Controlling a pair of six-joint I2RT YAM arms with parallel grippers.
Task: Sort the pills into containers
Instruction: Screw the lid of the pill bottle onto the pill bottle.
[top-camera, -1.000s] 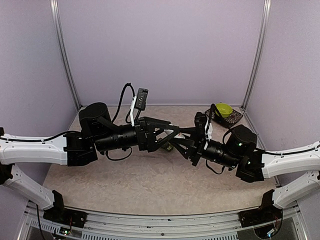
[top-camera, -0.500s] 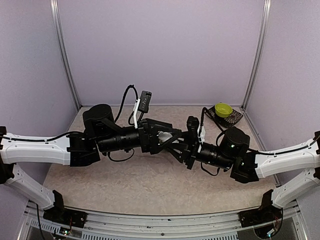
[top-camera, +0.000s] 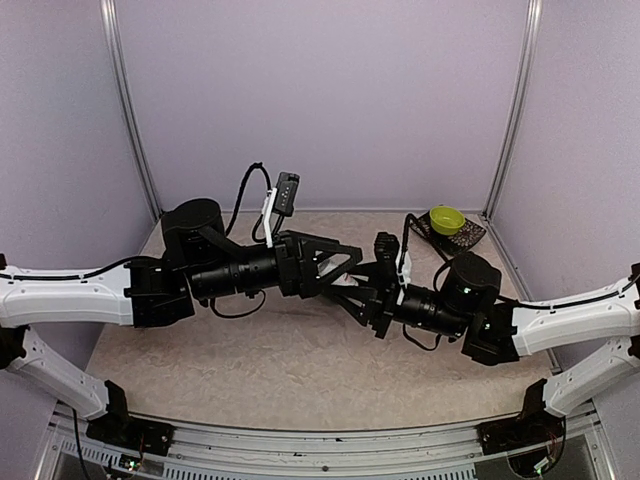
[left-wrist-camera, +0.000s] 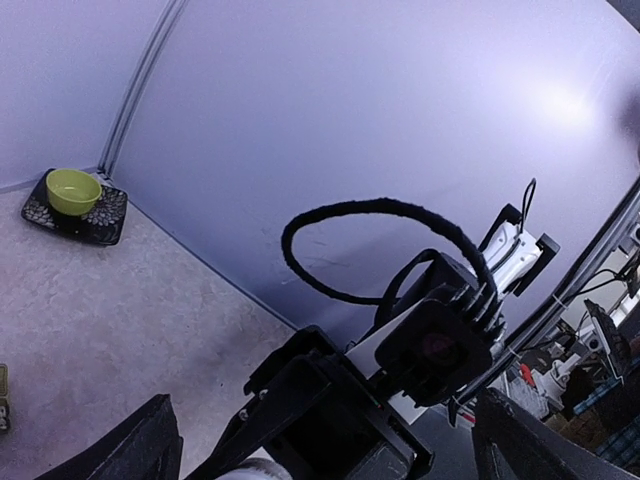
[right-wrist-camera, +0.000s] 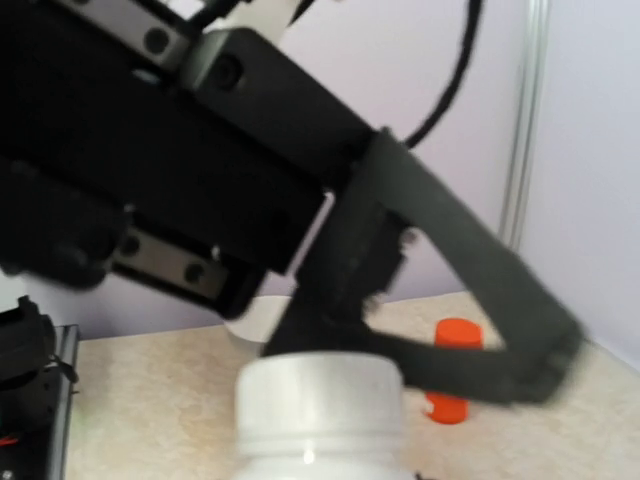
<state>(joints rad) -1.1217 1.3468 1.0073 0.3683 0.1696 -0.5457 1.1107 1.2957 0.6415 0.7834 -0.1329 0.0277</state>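
Two arms meet mid-table (top-camera: 250, 350); left gripper (top-camera: 350, 268) jaws spread wide, holding nothing; right gripper (top-camera: 345, 292) clenched on one white-capped bottle (right-wrist-camera: 320, 400), raised, just beside the left fingers (right-wrist-camera: 470, 260); one orange cylinder (right-wrist-camera: 455, 385) on the table behind; one yellow-green bowl (top-camera: 447, 218) on one dark mat (top-camera: 468, 236), far right corner; green containers can't be made out in any view.

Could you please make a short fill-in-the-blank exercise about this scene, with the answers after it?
1. The bowl stands near the far ____ corner of the table.
2. The bottle in the right wrist view has a ____ cap.
3. The left gripper has its jaws ____.
4. The small thing lying beyond the bottle is ____.
Missing words: right, white, open, orange.
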